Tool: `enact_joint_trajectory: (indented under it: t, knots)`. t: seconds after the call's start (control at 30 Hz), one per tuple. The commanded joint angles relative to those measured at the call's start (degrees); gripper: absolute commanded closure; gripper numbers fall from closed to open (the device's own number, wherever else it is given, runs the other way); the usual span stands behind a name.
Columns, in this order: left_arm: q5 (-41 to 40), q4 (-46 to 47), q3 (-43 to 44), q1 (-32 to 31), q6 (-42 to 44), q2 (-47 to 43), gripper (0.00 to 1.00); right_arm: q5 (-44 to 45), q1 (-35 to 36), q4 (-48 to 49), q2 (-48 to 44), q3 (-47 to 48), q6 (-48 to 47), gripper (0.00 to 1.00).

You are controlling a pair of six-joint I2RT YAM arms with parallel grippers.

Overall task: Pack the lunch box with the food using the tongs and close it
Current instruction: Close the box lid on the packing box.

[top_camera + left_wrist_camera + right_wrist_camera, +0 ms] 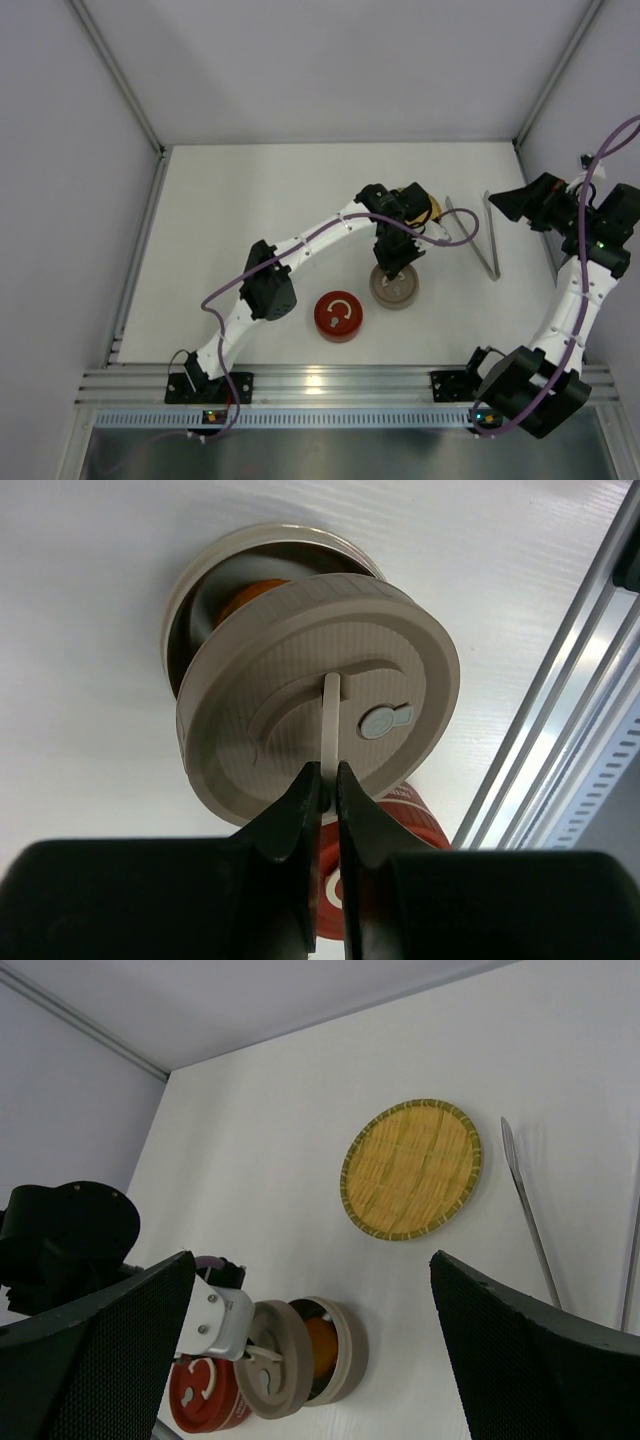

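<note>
half the orange food (252,592) hides behind the tilted lid (262,675).

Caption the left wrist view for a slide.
Left gripper pinches the tab of the beige lid, over the container holding orange food.

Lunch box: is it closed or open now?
Open. The left gripper holds the lid tilted over the box, not seated; orange food shows in the gap.

Left gripper (328,772) clamped on the lid (270,680), arm reaching forward; right gripper (312,1257) spread wide
</note>
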Motion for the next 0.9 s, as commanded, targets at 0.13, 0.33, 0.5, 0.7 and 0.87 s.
enact_joint_trajectory:
  t: [0.13, 0.33, 0.5, 0.7, 0.87]
  knots:
    - [-0.80, 0.14, 4.67, -0.16, 0.62, 1.84, 1.00, -1.08, -1.37, -1.47, -0.67, 1.22, -1.31, 0.01]
    - [-1.24, 0.40, 4.58, -0.07, 0.70, 3.25, 1.00, -1.26, -1.63, -1.04, -0.67, 0.34, -1.22, 0.01]
    - [-1.15, 1.19, 4.67, -0.07, 0.70, 4.21, 1.00, -1.87, -1.63, 0.37, -1.02, -0.80, -0.52, 0.01]
    - [-1.50, 1.81, 4.67, -0.16, 1.23, 5.01, 1.00, -1.87, -1.72, 0.28, -1.29, -1.50, -1.04, 0.01]
    - [-1.68, 3.56, 4.58, -0.16, 0.97, 4.74, 1.00, -2.14, -1.72, 0.46, -1.03, -1.94, -1.04, 0.00]
